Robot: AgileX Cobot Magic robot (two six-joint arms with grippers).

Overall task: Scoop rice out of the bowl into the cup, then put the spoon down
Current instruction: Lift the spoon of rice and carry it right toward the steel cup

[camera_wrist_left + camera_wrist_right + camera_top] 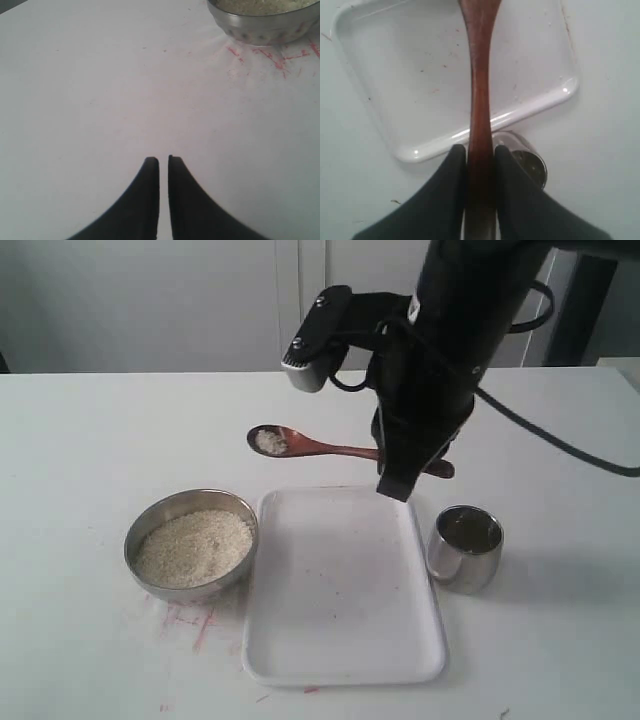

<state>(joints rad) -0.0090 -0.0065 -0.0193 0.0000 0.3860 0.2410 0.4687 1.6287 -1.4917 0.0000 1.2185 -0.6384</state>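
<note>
My right gripper (400, 485) (480, 150) is shut on the handle of the wooden spoon (300, 445) (480, 75). It holds the spoon level in the air over the far edge of the tray. A small heap of rice (270, 442) lies in the scoop, which points left. The steel bowl (190, 494) (265, 27) stands left of the tray, filled with rice (193, 548) (260, 5). The steel cup (465, 550) (532, 165) stands right of the tray, below and right of the gripper. My left gripper (163, 160) is shut on nothing, well above the bare table near the bowl.
A white rectangular tray (340, 590) (420, 75) lies between bowl and cup. Red scribble marks (195, 625) (270, 55) stain the white table in front of the bowl. The right arm's cable (560, 440) trails off to the right.
</note>
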